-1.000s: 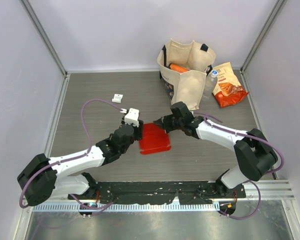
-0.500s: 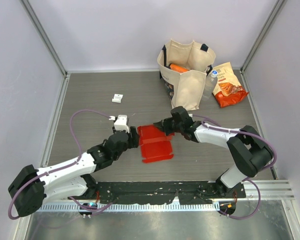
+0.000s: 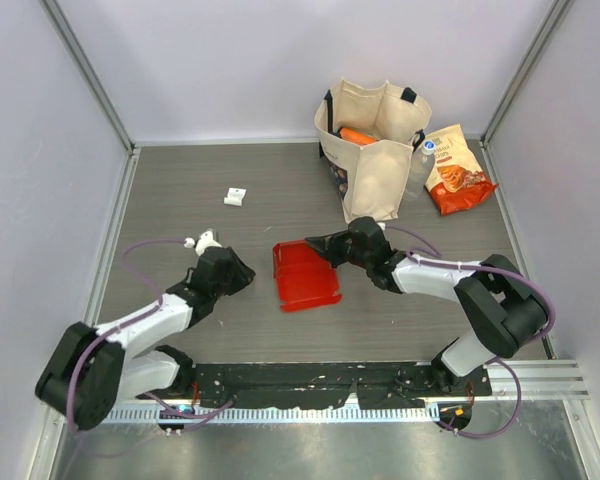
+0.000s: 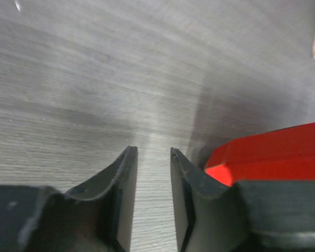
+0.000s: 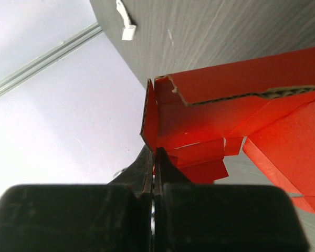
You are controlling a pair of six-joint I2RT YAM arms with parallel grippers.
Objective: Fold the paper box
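Observation:
The red paper box [image 3: 302,278] lies partly folded in the middle of the table, its left and far walls raised. My right gripper [image 3: 323,246] is shut on the box's far wall, the thin red card pinched between the jaws in the right wrist view [image 5: 154,153]; the rest of the box [image 5: 226,121] spreads beyond it. My left gripper [image 3: 244,276] is open and empty, low over the table a little to the left of the box. In the left wrist view the gripper [image 4: 153,152] has bare table between its fingers and the box's corner [image 4: 273,157] to the right.
A beige cloth tote bag [image 3: 375,150] stands at the back right with an orange-red snack bag [image 3: 458,172] beside it. A small white piece [image 3: 235,197] lies at the back left and also shows in the right wrist view [image 5: 127,29]. Grey walls close in the table.
My left arm has drawn back to the left, away from the box it was touching. My right gripper has kept its hold and shifted slightly; the box's left wall now stands up.

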